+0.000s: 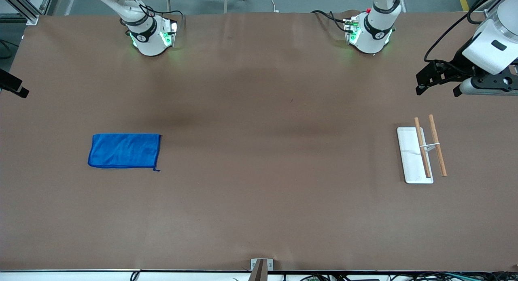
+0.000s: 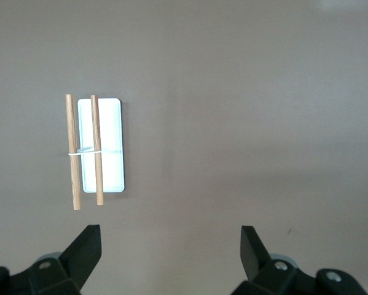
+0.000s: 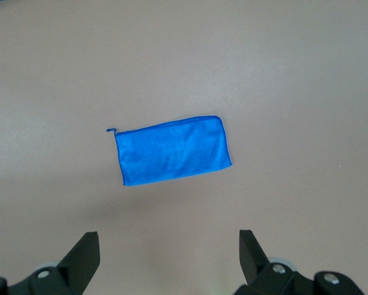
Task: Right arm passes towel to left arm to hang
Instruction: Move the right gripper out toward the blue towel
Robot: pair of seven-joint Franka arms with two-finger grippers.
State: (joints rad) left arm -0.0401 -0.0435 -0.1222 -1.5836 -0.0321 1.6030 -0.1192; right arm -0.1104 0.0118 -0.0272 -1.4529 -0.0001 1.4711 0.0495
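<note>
Right gripper (image 3: 168,255) hangs high above the table (image 1: 259,216) at the right arm's end, its two black fingers (image 3: 85,249) spread wide apart with nothing between them; in the front view only a dark part of it shows at the edge of that view. Under it and well apart from it lies the towel (image 1: 124,150), a bright blue rectangle spread flat on the brown surface, with a short thread at one corner. The middle stretch of the table is bare brown covering, and the two arm bases stand along the edge farthest from the front camera. Toward the left arm's end sits a white tray (image 1: 410,167) carrying two wooden rods (image 1: 438,145), joined by a thin white wire bracket; one rod runs over the tray and the other just past its edge. Left gripper (image 1: 439,86) hovers over the table near the tray, closer to the bases, fingers (image 2: 85,249) likewise set wide apart and holding nothing
</note>
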